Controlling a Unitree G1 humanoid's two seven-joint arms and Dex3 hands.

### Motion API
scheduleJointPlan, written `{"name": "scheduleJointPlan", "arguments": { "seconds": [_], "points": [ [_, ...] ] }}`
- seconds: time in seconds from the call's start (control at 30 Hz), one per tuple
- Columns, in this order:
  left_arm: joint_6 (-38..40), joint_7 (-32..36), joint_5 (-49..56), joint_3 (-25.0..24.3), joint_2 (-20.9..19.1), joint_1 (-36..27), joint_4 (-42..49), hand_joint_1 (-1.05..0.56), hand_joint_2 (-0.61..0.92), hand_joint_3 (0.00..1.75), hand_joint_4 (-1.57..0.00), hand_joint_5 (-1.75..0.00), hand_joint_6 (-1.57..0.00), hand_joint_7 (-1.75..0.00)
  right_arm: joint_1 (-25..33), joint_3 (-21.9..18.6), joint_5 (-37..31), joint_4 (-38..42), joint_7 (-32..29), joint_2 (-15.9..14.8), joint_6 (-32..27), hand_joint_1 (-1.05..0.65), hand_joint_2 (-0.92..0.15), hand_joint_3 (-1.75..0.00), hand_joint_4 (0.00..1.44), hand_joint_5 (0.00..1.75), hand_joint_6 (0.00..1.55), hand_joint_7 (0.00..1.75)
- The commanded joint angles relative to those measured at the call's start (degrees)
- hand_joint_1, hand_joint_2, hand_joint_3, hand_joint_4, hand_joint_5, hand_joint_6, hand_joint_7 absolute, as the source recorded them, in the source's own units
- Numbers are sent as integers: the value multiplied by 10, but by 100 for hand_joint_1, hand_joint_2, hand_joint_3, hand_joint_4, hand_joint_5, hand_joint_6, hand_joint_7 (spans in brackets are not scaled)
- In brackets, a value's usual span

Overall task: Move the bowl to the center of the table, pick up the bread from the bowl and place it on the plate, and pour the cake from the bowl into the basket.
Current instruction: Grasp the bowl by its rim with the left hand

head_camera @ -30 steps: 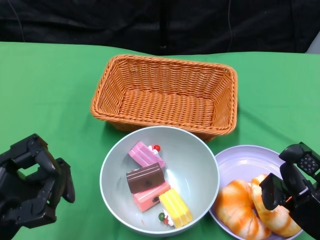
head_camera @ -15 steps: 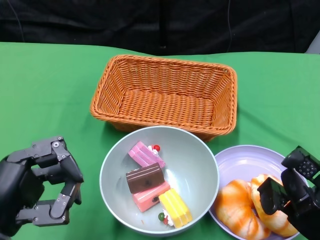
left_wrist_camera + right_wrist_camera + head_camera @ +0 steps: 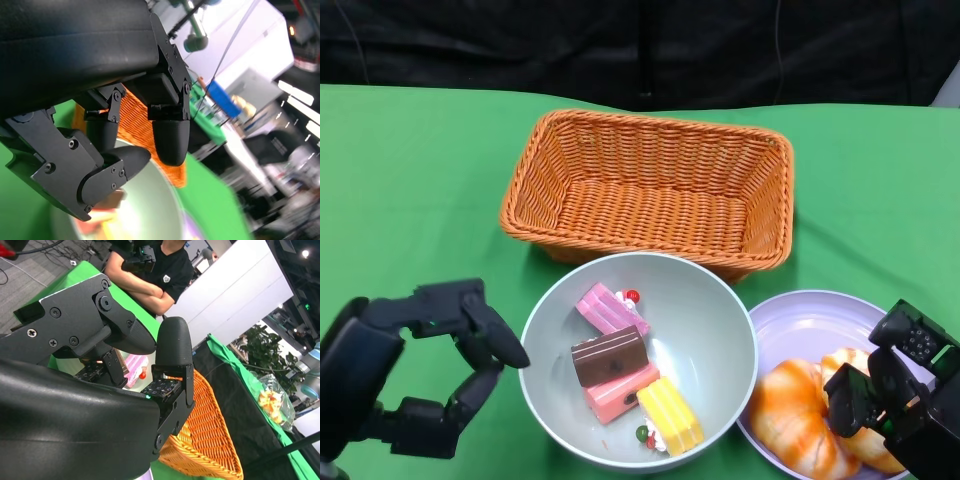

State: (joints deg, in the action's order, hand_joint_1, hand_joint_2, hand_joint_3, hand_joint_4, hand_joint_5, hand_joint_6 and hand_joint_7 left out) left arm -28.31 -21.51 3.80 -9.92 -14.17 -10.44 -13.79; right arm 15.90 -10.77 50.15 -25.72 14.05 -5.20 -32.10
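A pale green bowl (image 3: pixel 638 360) was seen at the near middle of the green table (image 3: pixel 410 190), just in front of the wicker basket (image 3: pixel 650 190), whose near rim it almost touched. Four cake pieces lay in the bowl: a pink one (image 3: pixel 609 308) toward the far side, a brown one (image 3: pixel 610 356) in the middle, a salmon-pink one (image 3: pixel 622 391) under it, and a yellow one (image 3: pixel 671 416) nearest the front. Small red and green berry-like bits were seen beside the pink and yellow pieces.

A lilac plate (image 3: pixel 810 325) was set just to the right of the bowl, its rim close against the bowl's. Two orange-glazed breads (image 3: pixel 795 415) lay on it side by side, the right one partly hidden.

The left hand (image 3: pixel 425 385) was held just left of the bowl, its fingers (image 3: pixel 490 335) curled and only slightly open toward the rim, with nothing held and no clear contact with the bowl. In the left wrist view the same hand (image 3: pixel 137 145) was seen with fingers apart above the bowl's edge.

The right hand (image 3: pixel 895 395) was held over the right side of the plate, above the right bread; its fingers were curled partway, and whether anything was touched could not be told. In the right wrist view a person (image 3: pixel 150 275) with folded arms was seen beyond the table.
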Motion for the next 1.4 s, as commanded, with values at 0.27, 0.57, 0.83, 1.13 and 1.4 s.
{"name": "scheduleJointPlan", "arguments": {
  "seconds": [0.27, 0.57, 0.83, 1.13, 1.4],
  "points": [
    [-168, 59, 196, 15, -112, 44, 43, -25, 49, 56, -71, -40, -100, -8, -3, 0, -6, 0, -29, 11, -1, -15, -66, -109, 82, 175, 62, 175],
    [-273, 74, 264, 45, -201, 111, 102, -44, 77, 4, -65, -12, -96, 0, -7, 2, -2, -1, -52, 15, -8, -14, -67, -113, 82, 175, 62, 175],
    [-327, 87, 337, 81, -246, 175, 135, -47, 83, 2, -70, -7, -93, 0, -7, -3, 5, -11, -74, 17, -16, -14, -67, -113, 82, 175, 62, 175],
    [-376, 157, 374, 126, -232, 214, 232, -43, 88, 3, -76, -6, -94, 0, -10, -6, 18, -20, -97, 20, -25, -14, -68, -112, 83, 175, 63, 175],
    [-390, 184, 384, 163, -232, 237, 287, -43, 89, 1, -77, -4, -91, 0, -8, -5, 32, -37, -127, 27, -34, -13, -69, -110, 85, 175, 67, 167]
  ]
}}
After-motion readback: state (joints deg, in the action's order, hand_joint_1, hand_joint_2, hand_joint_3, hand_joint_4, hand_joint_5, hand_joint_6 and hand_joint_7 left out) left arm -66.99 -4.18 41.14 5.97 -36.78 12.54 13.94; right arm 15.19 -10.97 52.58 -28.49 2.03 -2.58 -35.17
